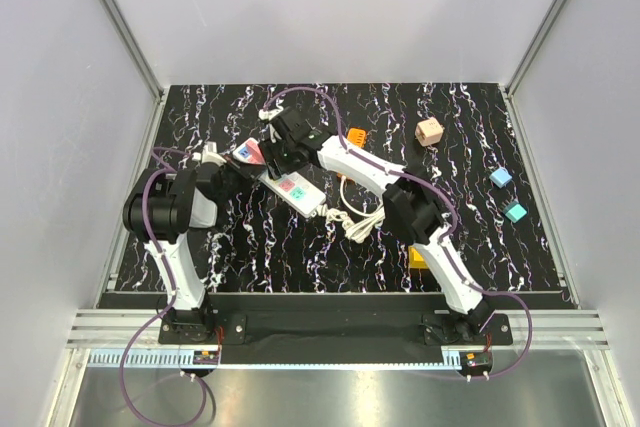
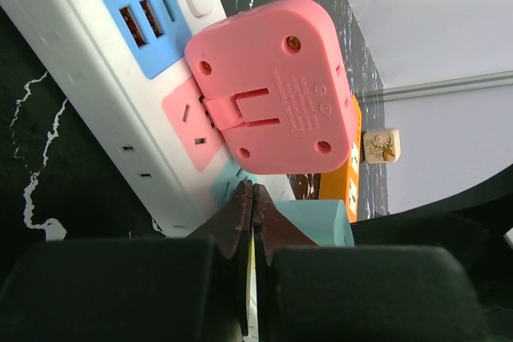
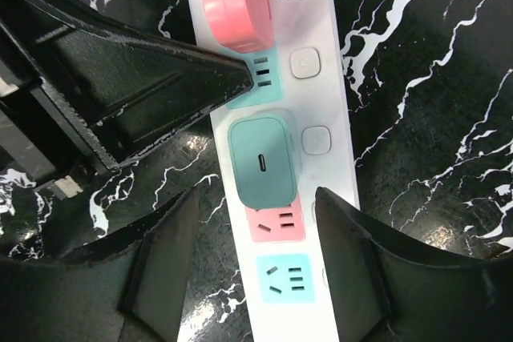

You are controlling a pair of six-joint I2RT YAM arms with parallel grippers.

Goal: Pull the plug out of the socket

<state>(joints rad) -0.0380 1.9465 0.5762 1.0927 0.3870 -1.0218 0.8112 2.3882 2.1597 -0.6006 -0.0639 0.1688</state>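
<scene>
While the black marbled table spreads under both arms, the socket lies slantwise left of centre, its white cord bunched at the near end; the right gripper hangs over it, jaws apart, one finger on each side of the strip, neither touching the plug; the left gripper, fingers pressed together, points its tip at the strip's edge beside a teal outlet; a pink adapter sits plugged in nearby; the plug, teal, is seated in its outlet between the right fingertips.
</scene>
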